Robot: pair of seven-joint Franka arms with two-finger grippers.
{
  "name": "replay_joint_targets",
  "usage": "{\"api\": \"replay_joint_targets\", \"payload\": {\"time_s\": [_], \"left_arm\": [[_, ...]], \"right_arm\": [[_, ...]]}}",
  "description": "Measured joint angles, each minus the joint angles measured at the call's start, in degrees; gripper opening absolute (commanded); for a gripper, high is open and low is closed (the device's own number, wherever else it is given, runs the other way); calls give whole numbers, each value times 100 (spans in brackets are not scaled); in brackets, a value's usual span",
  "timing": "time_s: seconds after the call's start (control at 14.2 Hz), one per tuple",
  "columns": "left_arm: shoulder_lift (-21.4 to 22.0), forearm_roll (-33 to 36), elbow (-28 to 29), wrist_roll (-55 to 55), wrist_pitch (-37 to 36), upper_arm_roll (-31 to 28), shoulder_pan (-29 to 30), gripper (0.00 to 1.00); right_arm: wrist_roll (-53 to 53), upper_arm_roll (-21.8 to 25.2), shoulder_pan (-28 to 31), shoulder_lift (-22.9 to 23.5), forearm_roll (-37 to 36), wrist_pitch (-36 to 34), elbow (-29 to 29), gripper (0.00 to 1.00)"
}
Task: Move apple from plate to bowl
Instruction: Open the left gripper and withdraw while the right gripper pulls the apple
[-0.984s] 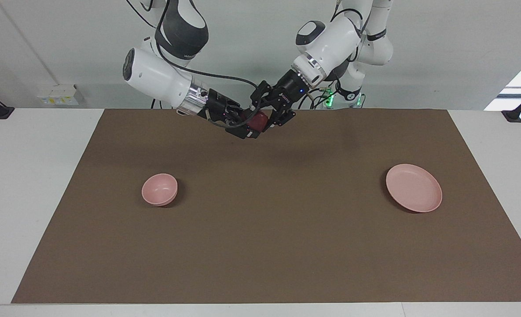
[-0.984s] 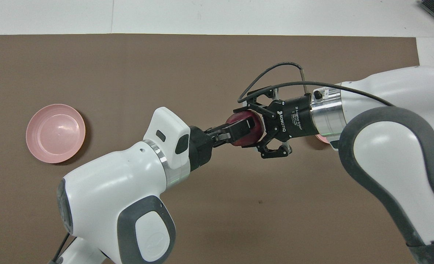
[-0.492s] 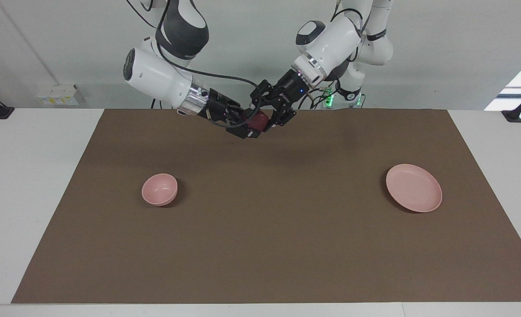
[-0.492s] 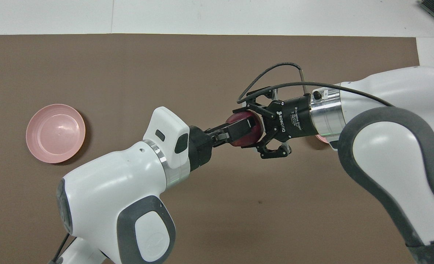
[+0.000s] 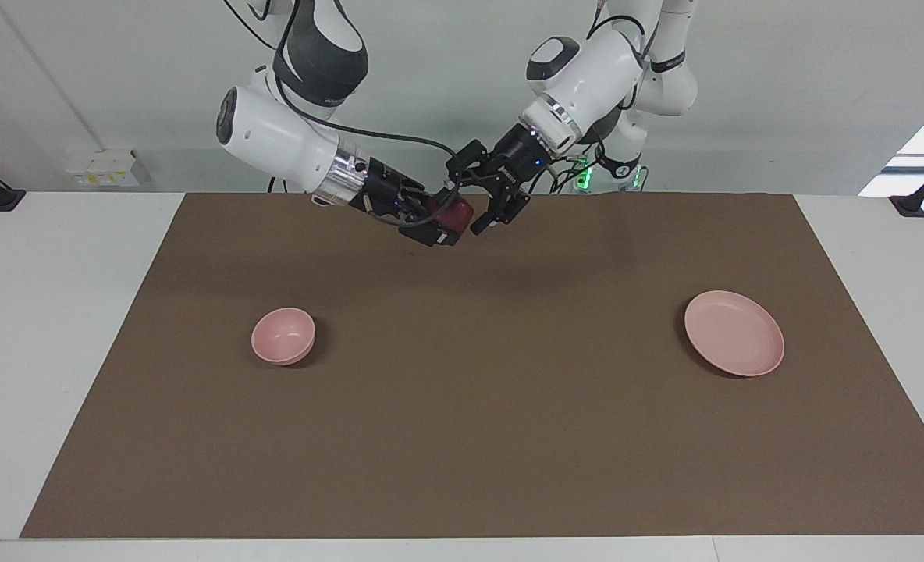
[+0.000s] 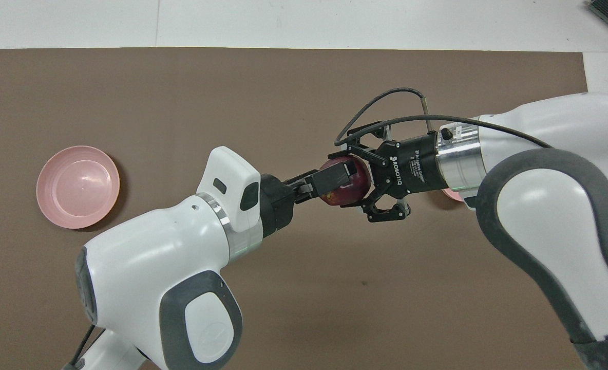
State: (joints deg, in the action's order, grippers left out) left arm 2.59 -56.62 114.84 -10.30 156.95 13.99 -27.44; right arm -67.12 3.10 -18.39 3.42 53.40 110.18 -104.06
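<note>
- While it hangs up in the air over the brown mat point(image 5: 462, 437), the right end effector point(image 5: 448, 221) is clenched on the apple point(image 5: 460, 209); the dark red fruit sits btw its two fingertips, w/ the outer links splayed to the sides.
- Apple is off the surface point(image 5: 56, 351), over the strip of mat by the robots' edge, approx. at the mid of that edge. It is not on the plate point(image 5: 733, 333) and not in the bowl point(image 5: 283, 336).
- Left end effector point(image 5: 484, 201) is released: in the facing view its fingers stand apart, around the apple's side that points to the left arm. I cannot tell if one finger touches the fruit or not.
- In the overhead view one left finger point(image 6: 335, 177) lies across the top of the apple, and the fruit shows above, below and to the right of the finger.
- The 2 end effectors point at each other, tip to tip, w/ the apple between them; both are held high up near the robots' edge of the mat.
- Plate: pale pink, wide, nothing on it, flat on the mat toward the left arm's end of the surface.
- Bowl: pale pink, small and deep, nothing in it, upright on the mat toward the right arm's end; well apart from the plate. In the overhead view the right arm covers nearly all of it.
</note>
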Motion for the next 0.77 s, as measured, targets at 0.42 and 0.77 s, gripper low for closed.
{"api": "replay_joint_targets", "payload": {"time_s": [0.42, 0.77], "left_arm": [[-4, 114, -48, 1, -716, -39, 657, 100], [-12, 770, -55, 1, -1462, -55, 1211, 100]], "right_arm": [[641, 47, 393, 0, -195, -593, -49, 0], [1805, 62, 898, -2, -1352, -1201, -71, 0]]}}
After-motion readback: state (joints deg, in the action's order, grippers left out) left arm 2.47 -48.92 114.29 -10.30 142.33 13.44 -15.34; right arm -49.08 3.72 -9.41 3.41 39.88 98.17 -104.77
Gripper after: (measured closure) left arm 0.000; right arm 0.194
